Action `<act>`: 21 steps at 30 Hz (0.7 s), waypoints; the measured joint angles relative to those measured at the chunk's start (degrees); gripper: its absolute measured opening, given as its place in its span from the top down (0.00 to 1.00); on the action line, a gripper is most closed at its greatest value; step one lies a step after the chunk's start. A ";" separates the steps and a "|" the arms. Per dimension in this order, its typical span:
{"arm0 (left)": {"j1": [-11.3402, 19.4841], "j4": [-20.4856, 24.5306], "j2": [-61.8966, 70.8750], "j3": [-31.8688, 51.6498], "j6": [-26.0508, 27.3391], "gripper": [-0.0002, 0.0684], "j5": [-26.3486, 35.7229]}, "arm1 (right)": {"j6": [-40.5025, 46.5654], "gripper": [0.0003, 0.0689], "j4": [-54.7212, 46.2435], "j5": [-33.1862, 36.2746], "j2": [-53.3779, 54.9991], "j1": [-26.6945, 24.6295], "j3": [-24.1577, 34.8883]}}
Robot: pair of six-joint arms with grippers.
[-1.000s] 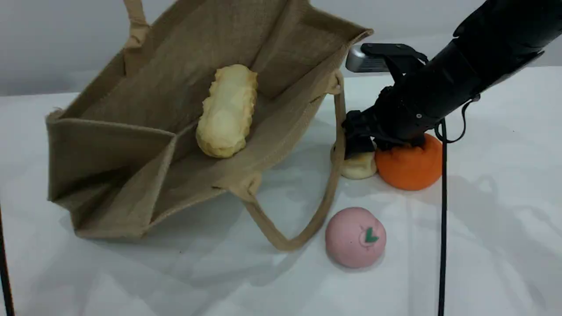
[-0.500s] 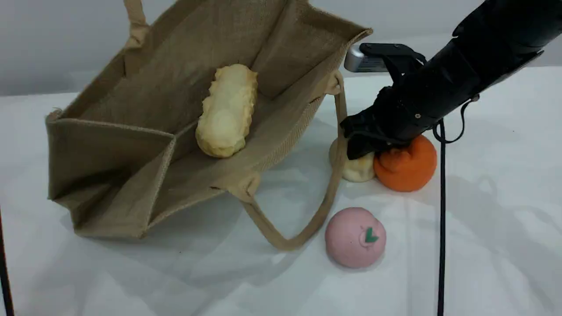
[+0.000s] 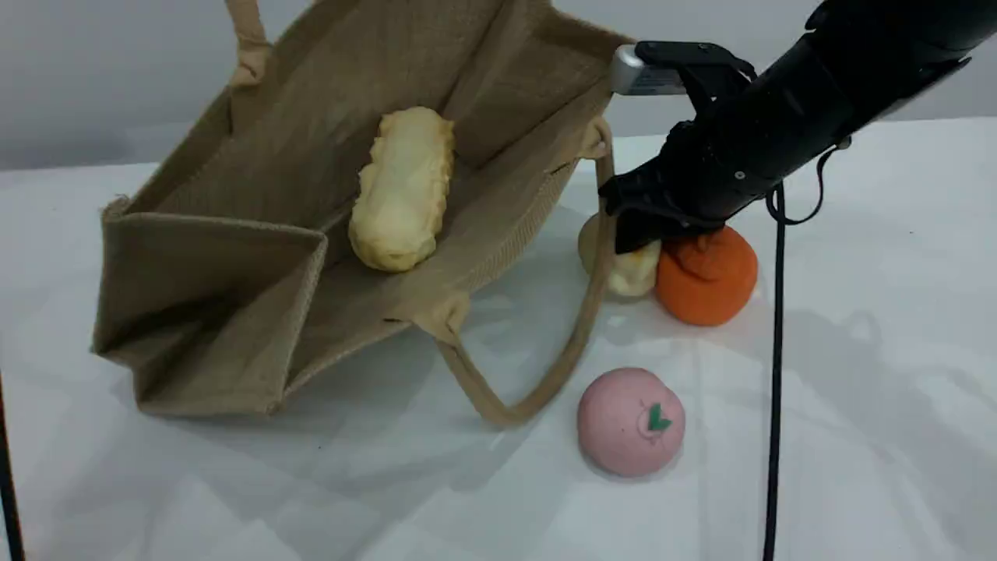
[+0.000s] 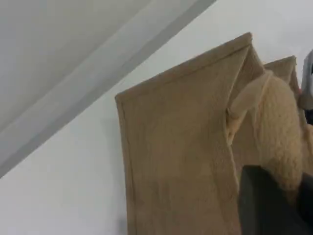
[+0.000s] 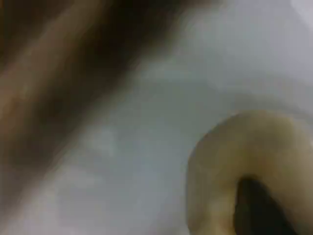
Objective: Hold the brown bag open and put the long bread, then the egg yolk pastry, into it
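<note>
The brown bag [image 3: 234, 257] lies tilted with its mouth open toward the camera. Its rear handle [image 3: 248, 39] runs up out of the scene view. In the left wrist view that handle [image 4: 276, 127] leads into my left gripper, whose dark fingertip [image 4: 266, 200] is shut on it. The long bread [image 3: 401, 191] rests inside the bag, pale side up. Just right of the bag's front handle [image 3: 545, 382], my right gripper [image 3: 635, 241] is shut on the egg yolk pastry [image 3: 627, 273], squeezing it. The right wrist view shows the pastry [image 5: 220, 161] dented by a fingertip [image 5: 259, 208].
An orange pear-shaped toy [image 3: 707, 274] touches the pastry's right side, under the right arm. A pink ball with a green leaf mark [image 3: 631, 421] sits in front. A black cable [image 3: 773, 374] hangs down from the right arm to the table's front.
The right gripper has closed on the pastry and drawn it up and back. The orange toy shifted back with it. The bag has moved slightly up and to the right.
</note>
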 joint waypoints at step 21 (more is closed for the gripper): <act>0.00 -1.04 0.00 0.00 0.00 0.86 0.05 | -5.53 0.40 6.71 -4.81 0.00 0.73 0.00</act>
